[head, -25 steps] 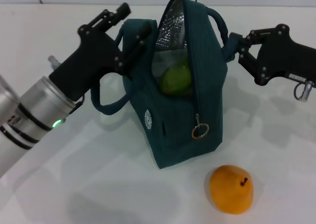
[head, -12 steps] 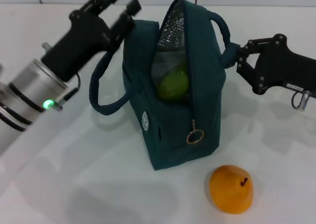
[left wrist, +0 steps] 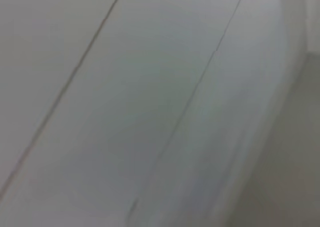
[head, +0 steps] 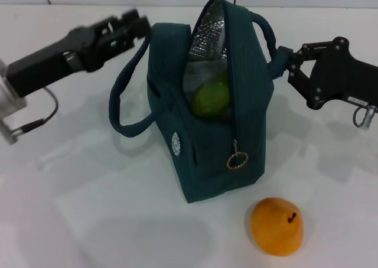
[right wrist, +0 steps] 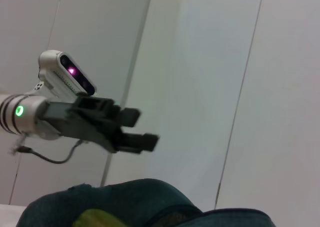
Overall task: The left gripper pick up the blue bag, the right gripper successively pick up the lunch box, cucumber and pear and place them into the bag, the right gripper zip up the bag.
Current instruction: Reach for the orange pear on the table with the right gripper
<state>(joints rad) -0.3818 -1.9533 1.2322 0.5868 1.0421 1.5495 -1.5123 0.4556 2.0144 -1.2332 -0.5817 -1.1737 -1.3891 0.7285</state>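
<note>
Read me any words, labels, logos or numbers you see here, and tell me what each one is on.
No text is legible.
Round white logo on the blue bag: print too small to read.
Small white label on the right claw, which sits at the bag's far handle: too small to read.
Nothing marked on the pear.

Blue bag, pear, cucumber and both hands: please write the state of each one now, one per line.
blue bag: upright on the table, zipper open, foil lining showing.
cucumber: inside the bag, partly visible.
pear: on the table in front of the bag, not packed.
left hand: beside the bag's upper left, holding nothing.
right hand: at the bag's right handle.
</note>
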